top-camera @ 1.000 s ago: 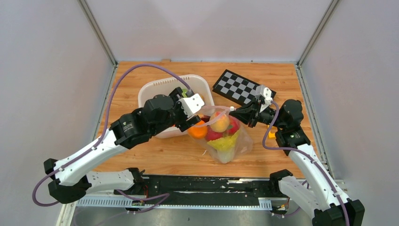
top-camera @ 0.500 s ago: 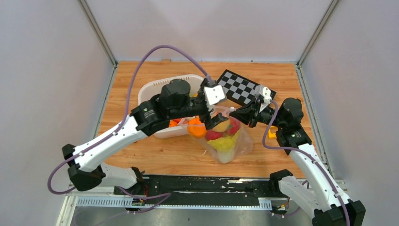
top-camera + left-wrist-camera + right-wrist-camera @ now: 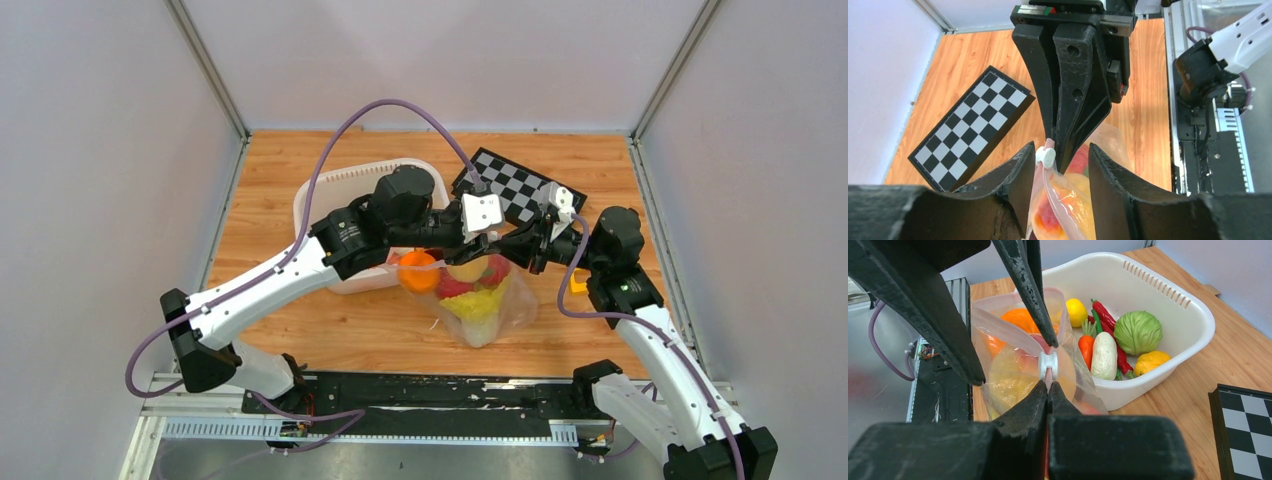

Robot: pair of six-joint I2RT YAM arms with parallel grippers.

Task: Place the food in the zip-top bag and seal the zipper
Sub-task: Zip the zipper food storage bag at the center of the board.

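The zip-top bag (image 3: 495,312) stands on the table holding food: an orange (image 3: 419,271), a peach-coloured fruit (image 3: 467,268) and red and yellow pieces. My right gripper (image 3: 1048,384) is shut on the pink zipper (image 3: 1048,374) at the bag's end, just below the white slider (image 3: 1048,364). My left gripper (image 3: 1062,148) is open, its fingers either side of the slider (image 3: 1047,158) and zipper strip, facing the right gripper (image 3: 1062,150). More food lies in the white basket (image 3: 1168,300): a cabbage (image 3: 1138,331), red chillies (image 3: 1104,315), a carrot and yellow fruits.
The checkerboard (image 3: 510,186) lies behind the grippers at the back right. A yellow object sits by the right arm. The basket (image 3: 330,190) stands left of the bag, partly under the left arm.
My left arm has swung right from over the basket to the bag's mouth, and its open fingers now straddle the slider next to the right gripper. The right gripper and bag have held still.
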